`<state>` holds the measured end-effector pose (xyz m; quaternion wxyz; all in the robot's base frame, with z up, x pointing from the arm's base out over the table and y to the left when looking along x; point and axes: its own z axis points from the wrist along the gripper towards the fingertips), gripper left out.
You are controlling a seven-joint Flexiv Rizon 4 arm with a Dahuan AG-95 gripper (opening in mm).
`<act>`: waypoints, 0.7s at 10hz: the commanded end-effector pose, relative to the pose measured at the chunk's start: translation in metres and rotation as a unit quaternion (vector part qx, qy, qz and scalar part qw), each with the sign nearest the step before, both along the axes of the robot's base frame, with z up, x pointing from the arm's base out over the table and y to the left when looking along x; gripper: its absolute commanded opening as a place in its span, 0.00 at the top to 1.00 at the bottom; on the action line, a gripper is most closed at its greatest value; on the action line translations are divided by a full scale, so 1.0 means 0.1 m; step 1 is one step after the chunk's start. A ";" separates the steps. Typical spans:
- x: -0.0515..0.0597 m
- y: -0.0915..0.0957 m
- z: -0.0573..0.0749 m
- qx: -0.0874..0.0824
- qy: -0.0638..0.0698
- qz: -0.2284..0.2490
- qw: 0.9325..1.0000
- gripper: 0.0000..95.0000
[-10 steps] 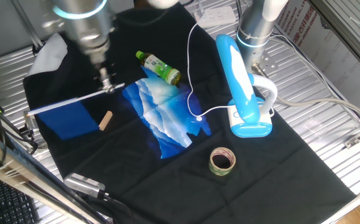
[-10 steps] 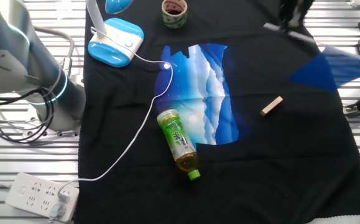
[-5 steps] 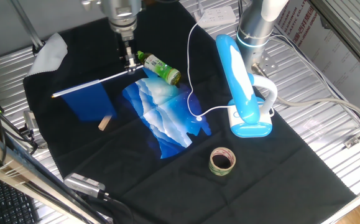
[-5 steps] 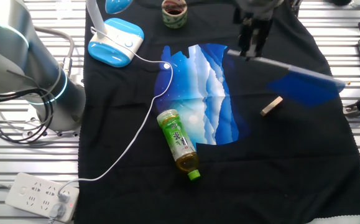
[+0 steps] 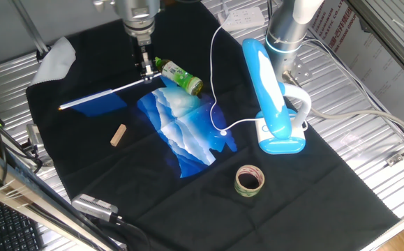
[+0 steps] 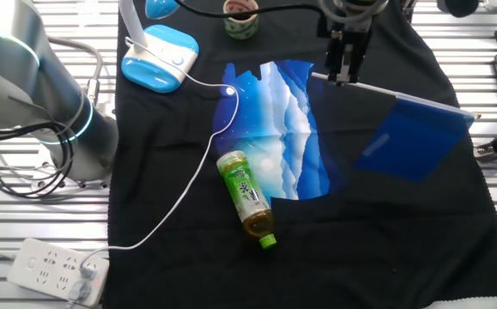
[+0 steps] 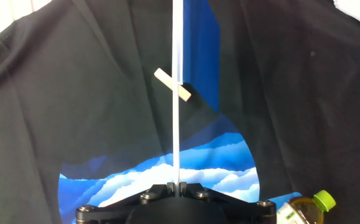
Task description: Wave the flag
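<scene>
The flag is a dark blue cloth (image 5: 108,103) on a thin white stick (image 5: 104,93). My gripper (image 5: 146,72) is shut on the stick's end, above the table next to the bottle. The stick reaches out level to the left, and the cloth hangs edge-on under its far half. In the other fixed view my gripper (image 6: 344,75) holds the stick (image 6: 420,100) with the cloth (image 6: 411,142) spread below it. In the hand view my gripper (image 7: 175,185) clamps the stick (image 7: 176,99); the cloth (image 7: 201,56) lies to its right.
A tan wooden block (image 5: 118,134) lies below the flag. A blue-and-white patterned cloth (image 5: 184,129) and a green bottle (image 5: 179,77) lie on the black table cover. A blue lamp (image 5: 271,97) stands at the right, with a tape roll (image 5: 249,180) in front.
My gripper swung with the flag from the left of the table to the spot by the bottle, then stopped. The blue cloth has kept swinging and now shows edge-on in one fixed view.
</scene>
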<state>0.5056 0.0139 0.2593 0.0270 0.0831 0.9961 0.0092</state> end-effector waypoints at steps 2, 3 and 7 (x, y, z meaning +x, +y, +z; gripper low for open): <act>-0.01 0.00 0.00 0.001 -0.002 -0.001 1.000 1.00; -0.01 0.00 0.00 0.001 -0.002 -0.001 1.000 1.00; 0.08 0.04 -0.04 -0.005 -0.006 -0.006 1.000 1.00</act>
